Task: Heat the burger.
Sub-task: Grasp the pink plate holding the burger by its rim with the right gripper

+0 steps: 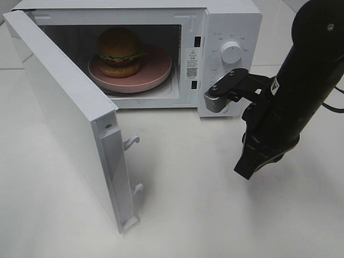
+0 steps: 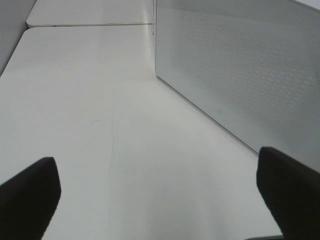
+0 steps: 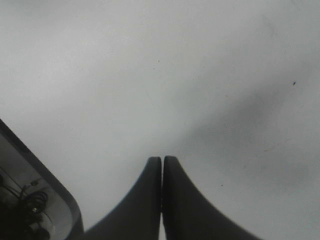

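Left gripper (image 2: 156, 165) edge-cropped, warning label (image 1: 192, 63) — too small to read

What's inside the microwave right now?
A burger sits on a pink round plate inside the microwave. The plate covers whatever lies under it, and the open door hides the cavity's lower left corner.

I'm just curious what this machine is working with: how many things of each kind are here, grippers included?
White box-shaped microwave oven, door open: 1
Round hamburger with golden-brown bun: 1
Pink round plate: 1
Black grippers: 2 (left gripper, right gripper)
Total: 5
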You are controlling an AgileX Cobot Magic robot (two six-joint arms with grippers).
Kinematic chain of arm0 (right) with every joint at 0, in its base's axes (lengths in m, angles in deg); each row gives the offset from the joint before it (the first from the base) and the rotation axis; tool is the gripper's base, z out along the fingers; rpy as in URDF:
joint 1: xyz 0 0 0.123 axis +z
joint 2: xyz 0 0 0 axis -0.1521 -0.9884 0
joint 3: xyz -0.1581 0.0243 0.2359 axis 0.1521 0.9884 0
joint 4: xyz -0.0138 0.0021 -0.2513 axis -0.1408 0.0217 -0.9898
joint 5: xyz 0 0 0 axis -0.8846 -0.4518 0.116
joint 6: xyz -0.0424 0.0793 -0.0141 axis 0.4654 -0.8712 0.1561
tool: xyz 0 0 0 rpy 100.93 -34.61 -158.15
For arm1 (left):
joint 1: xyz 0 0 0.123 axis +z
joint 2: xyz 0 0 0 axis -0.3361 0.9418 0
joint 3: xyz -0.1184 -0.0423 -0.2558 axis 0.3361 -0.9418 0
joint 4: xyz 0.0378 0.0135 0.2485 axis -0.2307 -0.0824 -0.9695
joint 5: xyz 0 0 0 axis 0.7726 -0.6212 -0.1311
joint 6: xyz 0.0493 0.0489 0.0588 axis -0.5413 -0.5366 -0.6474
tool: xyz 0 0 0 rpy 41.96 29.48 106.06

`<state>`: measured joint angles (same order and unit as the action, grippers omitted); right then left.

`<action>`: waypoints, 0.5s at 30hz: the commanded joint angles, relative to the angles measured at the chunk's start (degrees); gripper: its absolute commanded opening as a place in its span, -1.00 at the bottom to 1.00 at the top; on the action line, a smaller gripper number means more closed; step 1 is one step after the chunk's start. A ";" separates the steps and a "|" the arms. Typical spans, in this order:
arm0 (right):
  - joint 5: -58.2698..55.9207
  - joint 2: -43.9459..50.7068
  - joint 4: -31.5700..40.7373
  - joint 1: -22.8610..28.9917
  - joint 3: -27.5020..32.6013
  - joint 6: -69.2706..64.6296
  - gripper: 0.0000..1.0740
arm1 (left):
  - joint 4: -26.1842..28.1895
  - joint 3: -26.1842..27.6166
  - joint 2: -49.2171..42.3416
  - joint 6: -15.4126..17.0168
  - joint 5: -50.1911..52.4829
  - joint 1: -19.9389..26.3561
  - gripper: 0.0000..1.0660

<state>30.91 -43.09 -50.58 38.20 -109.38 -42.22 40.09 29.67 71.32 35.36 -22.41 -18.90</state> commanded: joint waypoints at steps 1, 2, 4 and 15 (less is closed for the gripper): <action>-1.03 0.46 -0.40 0.06 -1.26 6.02 -0.97 | 0.06 -0.17 -1.15 0.06 0.11 0.06 0.88; -1.03 0.46 -0.46 0.06 -1.66 7.85 -0.97 | 0.06 -0.17 -1.15 0.06 0.11 0.06 0.88; -0.63 0.46 -0.57 0.06 -2.29 11.97 -0.97 | 0.06 -0.17 -1.15 0.06 0.11 0.06 0.88; 2.12 0.40 -0.57 0.06 -2.58 50.65 -0.89 | 0.06 -0.17 -1.15 0.06 0.11 0.06 0.88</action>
<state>32.63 -43.09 -51.04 38.20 -111.73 -1.48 40.09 29.67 71.32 35.36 -22.41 -18.90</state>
